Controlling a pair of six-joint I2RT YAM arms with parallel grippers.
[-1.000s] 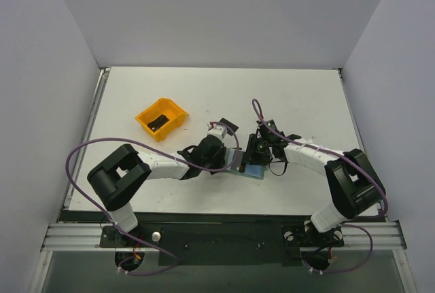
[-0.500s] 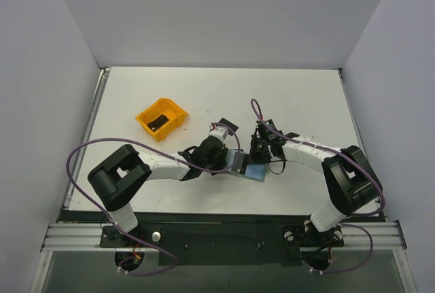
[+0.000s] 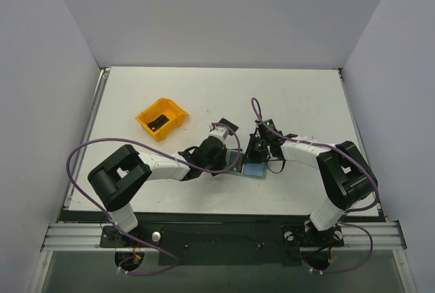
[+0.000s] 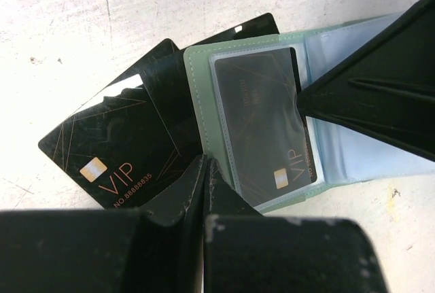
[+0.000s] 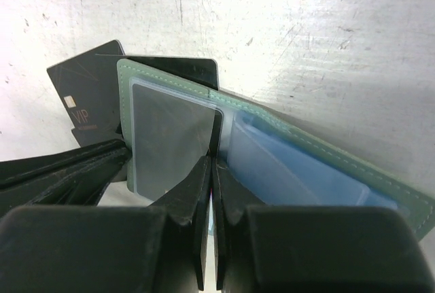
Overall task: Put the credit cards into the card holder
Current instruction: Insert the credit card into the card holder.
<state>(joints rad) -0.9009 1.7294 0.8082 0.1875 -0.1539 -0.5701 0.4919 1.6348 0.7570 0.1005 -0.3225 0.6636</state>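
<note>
Right gripper (image 5: 213, 165) snapped shut since a second ago, and that arm's elbow swung in toward the middle. Left arm has barely moved.

Left to right: an orange bin (image 3: 178, 112) sits toward the table's (image 3: 299, 96) left edge with a black card inside. The left arm reaches low to the centre. The left gripper (image 4: 206, 170) is narrow, tips together at the card holder's left edge, next to the loose credit cards (image 4: 115, 143) fanned beside it. The holder lies open near the middle of the near edge, one card in its clear sleeve. The right gripper's closed tips touch that card's right edge, can't tell if they pinch it.
</note>
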